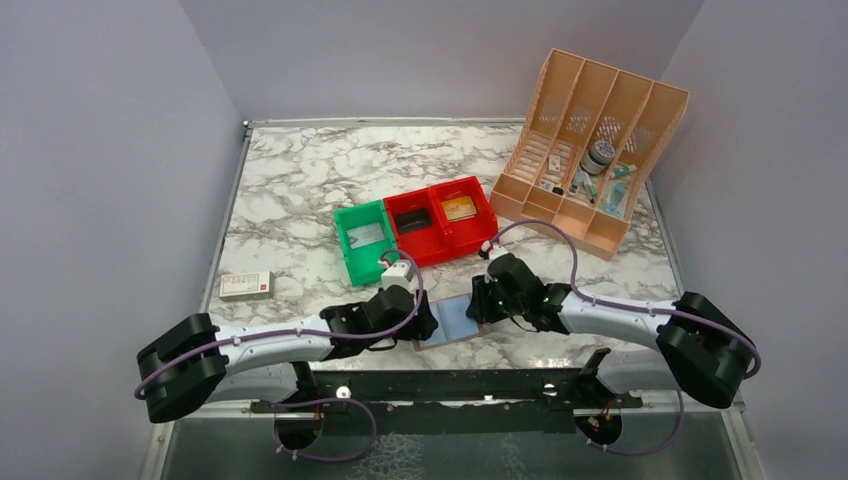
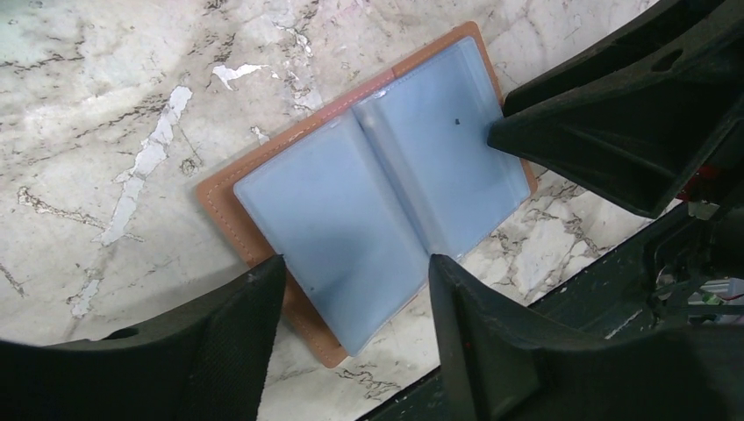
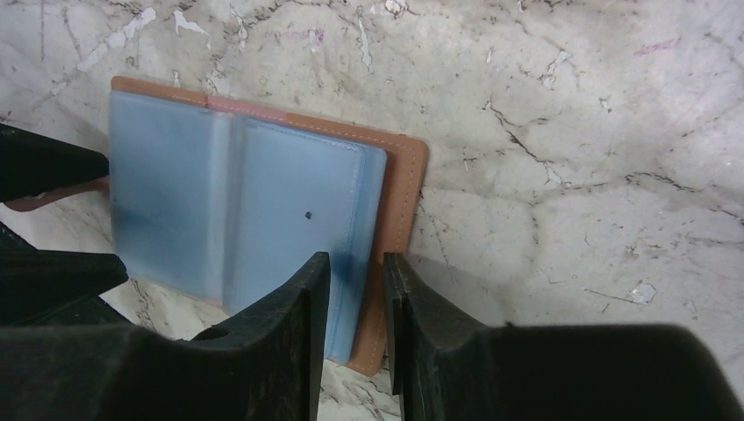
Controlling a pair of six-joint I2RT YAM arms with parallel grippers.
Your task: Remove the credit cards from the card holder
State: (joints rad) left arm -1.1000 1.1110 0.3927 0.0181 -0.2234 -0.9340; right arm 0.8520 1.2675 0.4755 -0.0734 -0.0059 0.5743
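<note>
Box first, far left: a small flat white one with red print (image 1: pixel 245 285), sitting on the white-and-grey marbled table (image 1: pixel 300 170), well apart from everything else

Next over is the left gripper (image 2: pixel 355 263), down low by the near table edge. Its black fingers (image 2: pixel 237 333) are spread wide and released, nothing pinched, and the near edge of the card holder's left panel sits between them

The flat brownish-pink bifold card holder (image 2: pixel 377 193) lies opened out on the marble, pale blue-grey clear pockets facing up, right between the two grippers

The right gripper (image 3: pixel 355 259) is over the holder's right edge. From the left wrist view one of its fingers touches the right pocket panel. Its jaws are nearly together with just a slim gap, and honestly I can't tell if they're nipping the panel edge or just resting there

Behind all that: a green plastic bin (image 1: pixel 362 240), then two red bins (image 1: pixel 440 225) touching side by side. The right red one has the yellow-gold credit card (image 1: pixel 459 210) in it, the middle one holds something dark and flat I can't make out. Far right at the back, a peach slotted file organizer (image 1: pixel 590 150) leaning back with small bits in its slots
</note>
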